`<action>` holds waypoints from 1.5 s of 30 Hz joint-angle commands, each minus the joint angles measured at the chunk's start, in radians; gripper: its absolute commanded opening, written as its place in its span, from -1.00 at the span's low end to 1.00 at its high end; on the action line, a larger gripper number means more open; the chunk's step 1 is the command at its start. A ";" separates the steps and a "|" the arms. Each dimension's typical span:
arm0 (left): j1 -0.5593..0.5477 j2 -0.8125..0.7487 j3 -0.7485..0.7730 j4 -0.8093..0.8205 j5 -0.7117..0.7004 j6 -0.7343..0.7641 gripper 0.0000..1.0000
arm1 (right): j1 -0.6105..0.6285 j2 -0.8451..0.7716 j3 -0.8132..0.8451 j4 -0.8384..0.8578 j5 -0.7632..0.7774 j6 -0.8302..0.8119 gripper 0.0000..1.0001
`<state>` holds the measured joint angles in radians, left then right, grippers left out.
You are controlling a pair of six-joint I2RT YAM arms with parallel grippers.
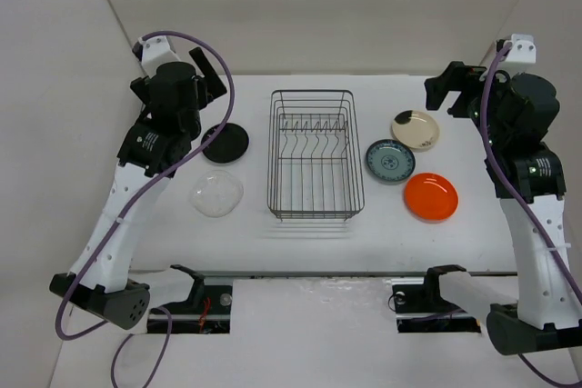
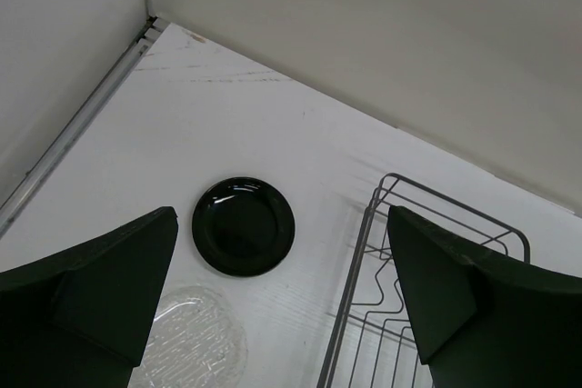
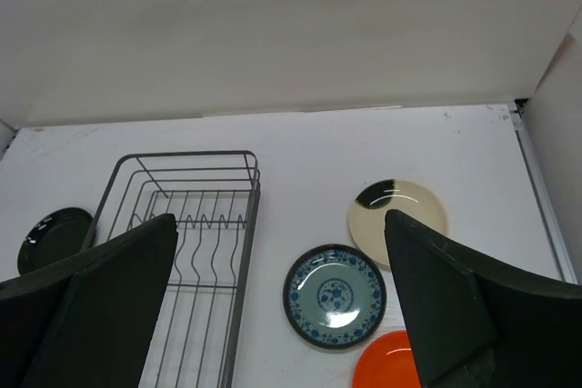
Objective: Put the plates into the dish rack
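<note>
While left pincer point(image 2: 280, 217) and right pincer point(image 3: 278, 221) gape wide, empty, five plates point(image 1: 225, 144) point(image 1: 216, 194) point(image 1: 415, 129) point(image 1: 390, 161) point(image 1: 430, 197) flank one dish rack point(image 1: 272, 154).

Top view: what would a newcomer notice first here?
The empty black wire dish rack sits dead centre. The bright orange plate to its right stands out most, beside the teal plate and cream plate. The black plate and clear glass plate lie left of the rack.
</note>
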<state>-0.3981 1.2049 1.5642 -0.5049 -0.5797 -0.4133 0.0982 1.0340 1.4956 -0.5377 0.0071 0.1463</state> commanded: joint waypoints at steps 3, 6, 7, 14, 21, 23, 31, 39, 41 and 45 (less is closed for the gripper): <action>-0.005 -0.013 0.001 0.042 -0.002 -0.010 1.00 | -0.005 -0.026 0.002 0.054 0.027 0.009 1.00; -0.005 -0.013 0.000 0.042 -0.002 -0.010 1.00 | -0.005 -0.026 0.002 0.064 0.018 0.009 1.00; -0.005 -0.013 0.000 0.042 0.007 -0.010 1.00 | -0.005 -0.026 0.002 0.064 0.017 0.009 1.00; -0.005 -0.002 -0.067 0.078 0.060 -0.010 1.00 | -0.132 0.083 -0.158 0.282 -0.253 0.039 1.00; -0.005 0.030 -0.176 0.138 0.116 -0.009 1.00 | -0.347 0.299 -0.288 0.619 -0.458 0.193 0.91; -0.005 0.039 -0.176 0.138 0.139 -0.009 1.00 | -0.383 0.400 -0.288 0.682 -0.495 0.237 0.87; -0.005 0.021 -0.187 0.157 0.204 0.001 1.00 | -0.503 0.647 -0.357 0.835 -0.602 0.377 0.79; -0.005 0.002 -0.196 0.166 0.238 0.010 1.00 | -0.503 0.765 -0.408 0.835 -0.544 0.377 0.77; -0.005 -0.007 -0.196 0.166 0.250 0.010 1.00 | -0.503 0.784 -0.408 0.826 -0.535 0.377 0.77; -0.005 -0.007 -0.205 0.175 0.261 0.019 1.00 | -0.512 0.793 -0.408 0.817 -0.507 0.358 0.77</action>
<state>-0.3981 1.2343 1.3800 -0.3820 -0.3386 -0.4088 -0.4095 1.8347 1.0828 0.2115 -0.5240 0.5171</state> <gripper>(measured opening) 0.997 0.885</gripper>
